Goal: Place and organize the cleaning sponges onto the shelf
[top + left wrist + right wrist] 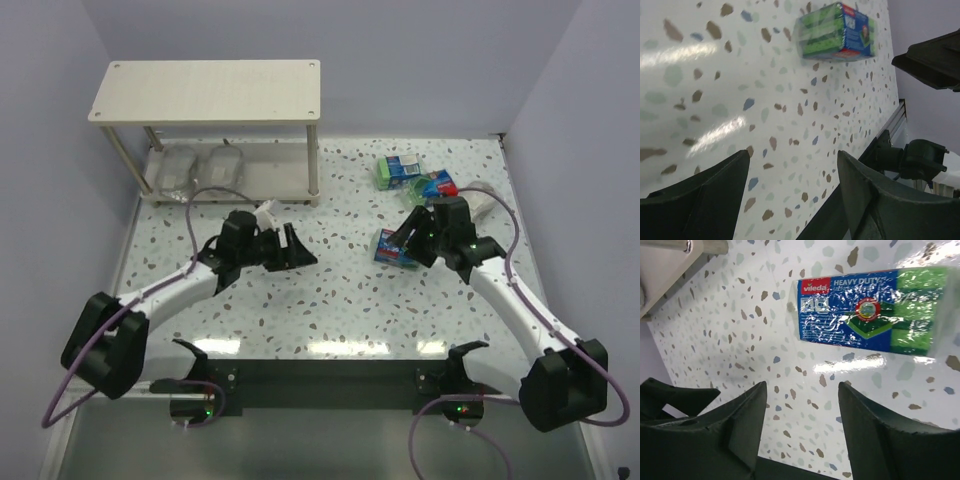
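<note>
Green sponge pack (387, 247) with a blue-red label lies flat on the speckled counter (330, 300), right of centre, just ahead of the right claw (408, 238); in the right wrist view the pack (870, 310) sits beyond the fingertips, not between them; right claw (802, 387) spread wide, nothing in it. Second green pack (400, 170) and third green pack (438, 184) lie further back on the counter, touching or nearly so, right of the shelf (205, 90). Left scourer (175, 170) and right scourer (226, 165), silvery in clear plastic, sit side by side on the shelf's lower board (275, 175), at its left part; top board bare. A pale pack (484, 203) shows just right of the right arm, partly hidden, can't tell what it is. Left claw (300, 250) hovers over the middle of the counter, fingers wide apart, empty; in its wrist view the left claw (792, 156) points toward the green sponge pack (837, 31), well apart from it.
</note>
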Controlling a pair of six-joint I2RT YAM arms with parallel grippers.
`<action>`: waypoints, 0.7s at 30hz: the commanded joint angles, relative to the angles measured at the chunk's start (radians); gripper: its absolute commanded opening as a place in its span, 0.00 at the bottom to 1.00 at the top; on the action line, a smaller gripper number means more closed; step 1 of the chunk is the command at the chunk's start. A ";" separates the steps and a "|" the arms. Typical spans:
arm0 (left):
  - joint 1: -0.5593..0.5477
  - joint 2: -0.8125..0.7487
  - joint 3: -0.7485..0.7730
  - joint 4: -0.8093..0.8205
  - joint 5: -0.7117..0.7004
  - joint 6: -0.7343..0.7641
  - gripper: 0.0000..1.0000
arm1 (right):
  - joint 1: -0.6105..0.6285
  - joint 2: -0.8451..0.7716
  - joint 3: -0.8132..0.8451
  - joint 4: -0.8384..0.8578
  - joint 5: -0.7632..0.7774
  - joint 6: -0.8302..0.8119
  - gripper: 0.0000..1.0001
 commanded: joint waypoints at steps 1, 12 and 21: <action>-0.068 0.162 0.191 0.088 -0.029 0.139 0.76 | -0.003 -0.058 0.069 -0.151 0.160 -0.083 0.64; -0.217 0.680 0.748 -0.015 -0.054 0.342 0.77 | -0.037 -0.208 0.154 -0.386 0.326 -0.138 0.77; -0.265 0.921 0.996 -0.050 -0.041 0.376 0.79 | -0.041 -0.273 0.131 -0.419 0.295 -0.158 0.78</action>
